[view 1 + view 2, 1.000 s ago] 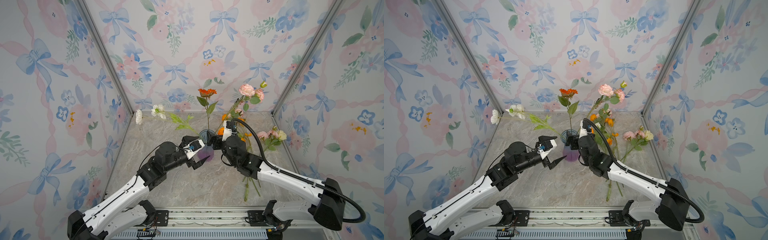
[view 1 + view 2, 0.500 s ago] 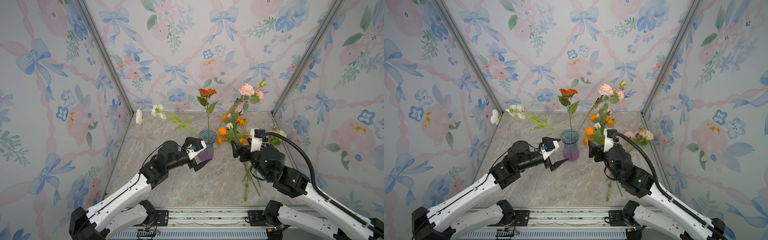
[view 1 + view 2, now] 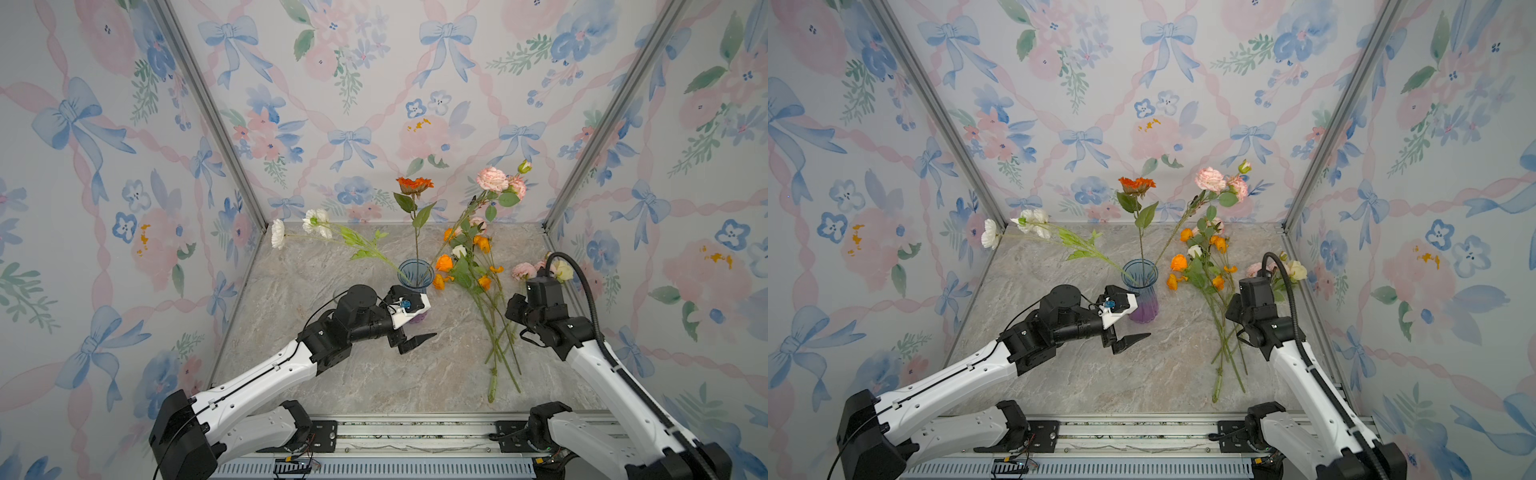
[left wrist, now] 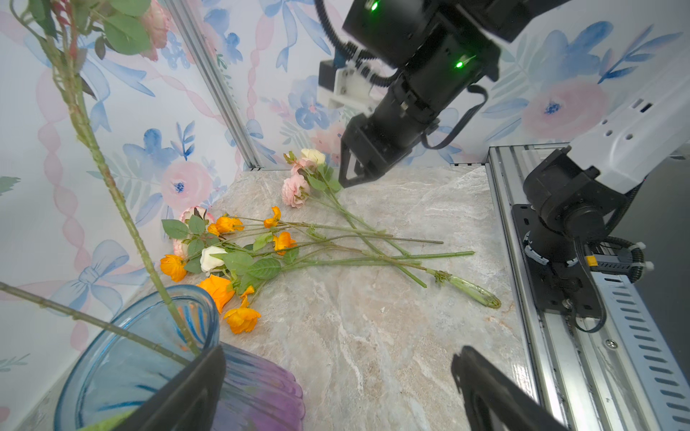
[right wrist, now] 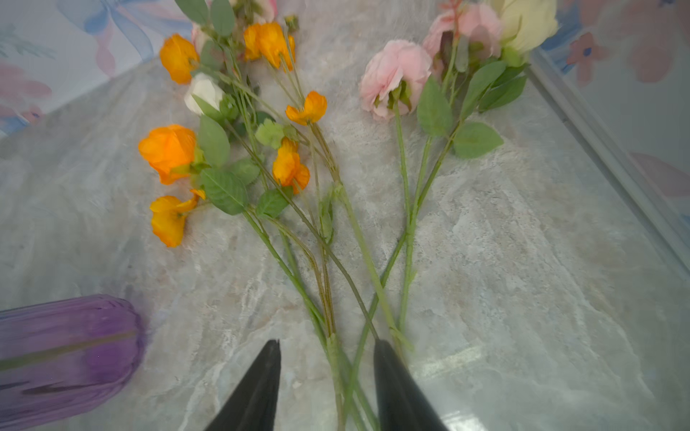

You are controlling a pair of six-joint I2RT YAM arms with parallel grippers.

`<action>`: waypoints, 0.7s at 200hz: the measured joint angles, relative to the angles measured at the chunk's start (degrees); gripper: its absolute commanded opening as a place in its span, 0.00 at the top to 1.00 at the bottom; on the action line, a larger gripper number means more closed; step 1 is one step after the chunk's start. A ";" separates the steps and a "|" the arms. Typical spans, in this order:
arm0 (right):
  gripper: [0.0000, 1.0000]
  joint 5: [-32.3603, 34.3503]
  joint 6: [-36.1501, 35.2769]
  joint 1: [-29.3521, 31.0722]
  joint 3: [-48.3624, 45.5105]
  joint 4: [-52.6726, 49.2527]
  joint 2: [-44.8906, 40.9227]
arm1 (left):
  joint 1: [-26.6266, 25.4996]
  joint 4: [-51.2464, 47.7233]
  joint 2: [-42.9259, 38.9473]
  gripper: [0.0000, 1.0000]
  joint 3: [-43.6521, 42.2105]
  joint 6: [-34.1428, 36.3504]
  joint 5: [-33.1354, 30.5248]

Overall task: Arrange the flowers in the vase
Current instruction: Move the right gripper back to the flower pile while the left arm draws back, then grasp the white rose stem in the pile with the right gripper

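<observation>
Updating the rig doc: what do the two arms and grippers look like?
The left arm and right arm: white link shells, black joints and bases. The left gripper and right gripper: black tapered wedge fingers, white camera mounts; thick black ribbed cable along the right arm, green lights on its wrist housing.

One ribbed glass vase (image 3: 415, 274), blue rim, purple base. Three green-stemmed flowers stand in it: one white spray (image 3: 316, 219), one orange-bloomed stem (image 3: 413, 185), one pink spray (image 3: 492, 179). Loose flower stems (image 5: 289, 168) on the single grey marbled worktop (image 3: 374, 374): about five, overlapping, count unsure. Two black hands: left hand (image 4: 338, 354), right hand (image 5: 326, 343).
</observation>
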 measured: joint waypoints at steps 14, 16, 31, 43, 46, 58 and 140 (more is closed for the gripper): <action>0.64 -3.65 -2.67 -0.59 3.52 0.09 8.46 | -0.11 0.00 0.00 0.02 0.00 0.00 -0.17; 0.64 -4.39 -3.56 -0.59 4.74 0.11 10.75 | -0.11 0.00 0.00 0.02 0.00 0.00 -0.20; 0.66 -6.32 -6.56 -0.59 10.34 0.55 18.91 | -0.22 0.02 0.00 0.02 0.00 0.00 -0.31; 0.69 -6.69 -8.41 -0.59 14.19 1.20 24.02 | -0.22 0.00 0.00 0.02 0.00 0.00 -0.63; 0.70 -6.82 -9.07 -0.59 15.08 1.29 25.27 | -0.22 0.00 -0.02 0.02 0.00 0.00 -0.63; 0.73 -6.67 -10.56 -0.57 18.12 1.64 29.66 | -0.22 0.00 -0.02 0.02 0.00 0.00 -0.87; 0.77 0.57 -14.40 0.35 25.55 -1.62 45.00 | -0.22 -0.02 -0.52 0.02 0.00 0.02 -1.70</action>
